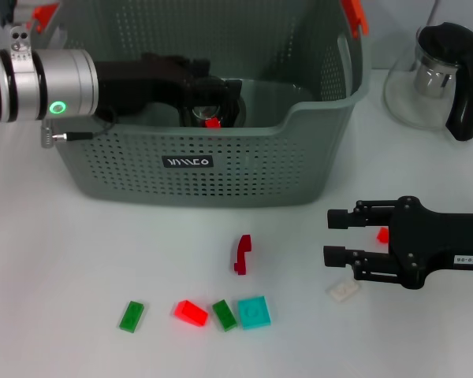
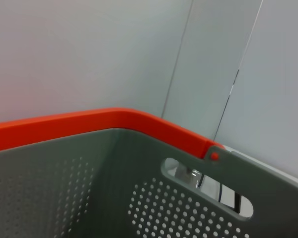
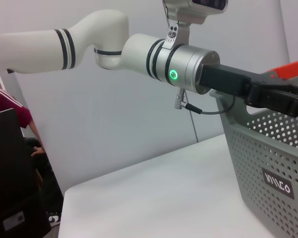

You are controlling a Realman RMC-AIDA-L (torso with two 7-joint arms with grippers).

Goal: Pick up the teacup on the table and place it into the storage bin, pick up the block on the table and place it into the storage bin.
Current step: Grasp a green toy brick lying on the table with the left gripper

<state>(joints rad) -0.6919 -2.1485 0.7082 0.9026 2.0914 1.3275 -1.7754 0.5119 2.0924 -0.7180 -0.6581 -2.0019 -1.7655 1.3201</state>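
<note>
The storage bin, grey-green and perforated with orange-red handles, stands at the back middle of the table. My left gripper reaches in over its left rim and hangs inside it. A clear glass teacup shows at the gripper's tip, with a small red piece just below. The cup is not held. Several blocks lie in front of the bin: green, red, green, cyan and dark red. My right gripper is open above the table at the right, holding nothing.
A white block lies just under the right gripper and a small red one behind it. A glass teapot with a black handle stands at the back right. The bin's wall and the left arm show in part of the right wrist view.
</note>
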